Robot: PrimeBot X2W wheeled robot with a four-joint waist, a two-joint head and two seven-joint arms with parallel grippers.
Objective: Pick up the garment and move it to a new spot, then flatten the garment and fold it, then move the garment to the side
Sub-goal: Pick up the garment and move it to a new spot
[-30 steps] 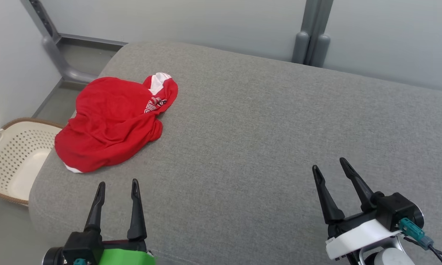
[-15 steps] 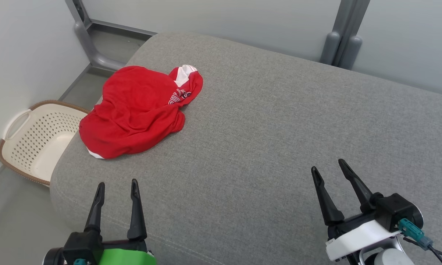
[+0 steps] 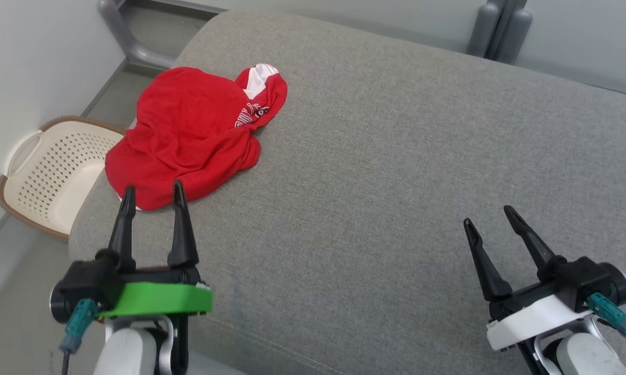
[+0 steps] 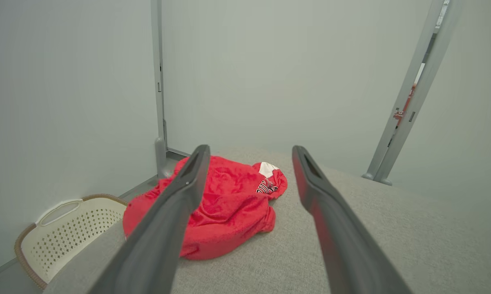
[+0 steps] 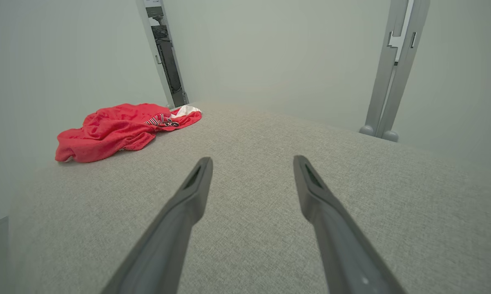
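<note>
Beside the garment (image 3: 193, 135), seemingly short of it, left tool (image 3: 150, 190) gapes; right tool (image 3: 487, 214) too

Crumpled red garment (image 3: 188, 135) on grey cushion (image 3: 396, 156)

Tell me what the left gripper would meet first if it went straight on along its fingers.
Most likely the red garment: the open left gripper points at its near edge, nothing between. Its height over the heap is unclear, so it might skim the top.
</note>
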